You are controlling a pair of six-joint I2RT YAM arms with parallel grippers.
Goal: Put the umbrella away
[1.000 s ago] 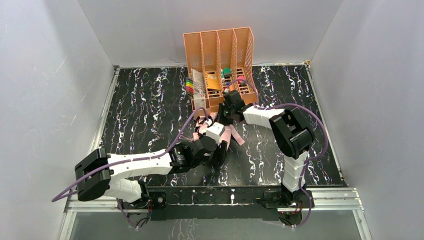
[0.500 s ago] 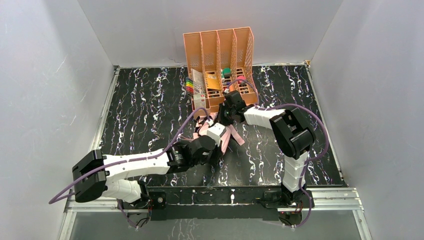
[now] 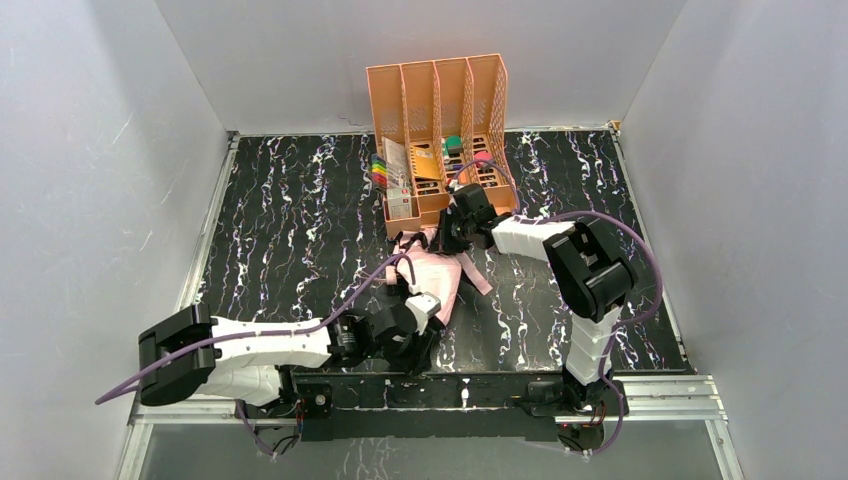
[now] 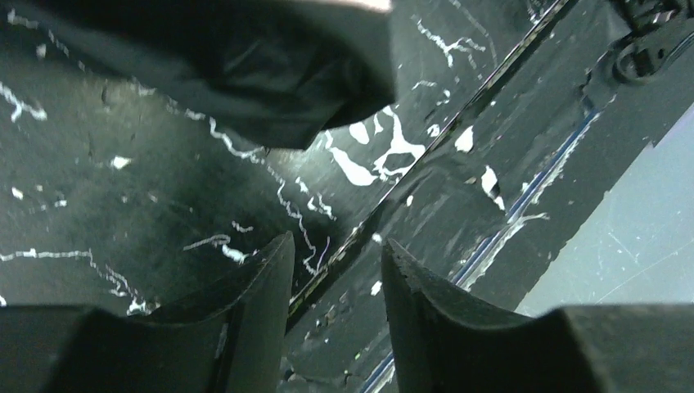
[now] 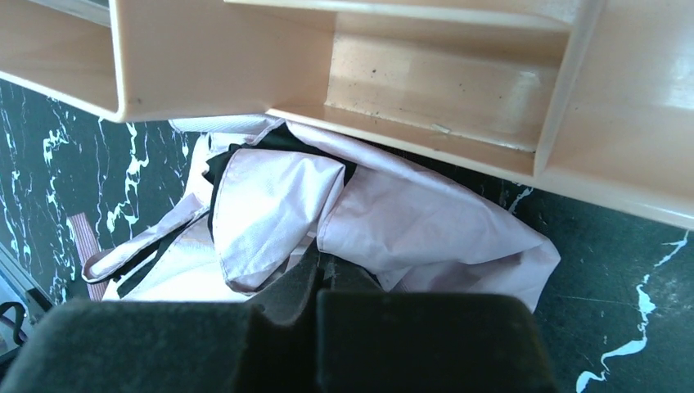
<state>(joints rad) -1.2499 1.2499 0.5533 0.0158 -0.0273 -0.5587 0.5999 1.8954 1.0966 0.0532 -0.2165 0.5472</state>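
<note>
Right wrist view: the umbrella (image 5: pixel 278 205), crumpled pale-pink cloth lined black, lies against the front of the smooth orange organiser (image 5: pixel 442 82); right gripper (image 5: pixel 317 266) pressed together at its fold. Only left wrist shows left gripper (image 4: pixel 337 250) spread.

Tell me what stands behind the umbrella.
The orange organiser stands right behind the umbrella. Small coloured items sit in its front trays; the right arm covers part of its front.
</note>
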